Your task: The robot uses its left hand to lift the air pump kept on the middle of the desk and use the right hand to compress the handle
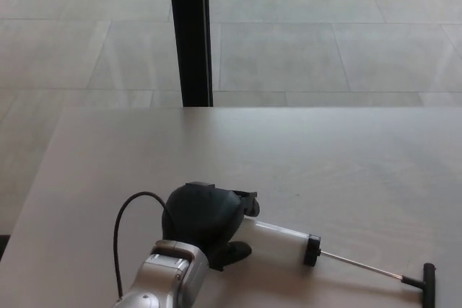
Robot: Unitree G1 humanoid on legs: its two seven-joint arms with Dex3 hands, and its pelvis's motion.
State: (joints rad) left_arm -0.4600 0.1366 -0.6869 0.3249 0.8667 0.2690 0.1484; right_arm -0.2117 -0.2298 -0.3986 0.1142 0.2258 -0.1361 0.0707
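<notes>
The air pump [280,240] has a clear cylinder, a black collar, a thin metal rod and a black T-handle [427,283] pulled out to the right. My left hand [208,220] is shut on the left end of the cylinder, hiding that end. The pump now slants, its left end higher and the handle end low near the picture's bottom right. My right hand does not show.
The pale wooden desk [289,156] fills the lower half of the view. A black post [190,34] stands beyond its far edge on the tiled floor. A black cable [124,214] loops from my left wrist.
</notes>
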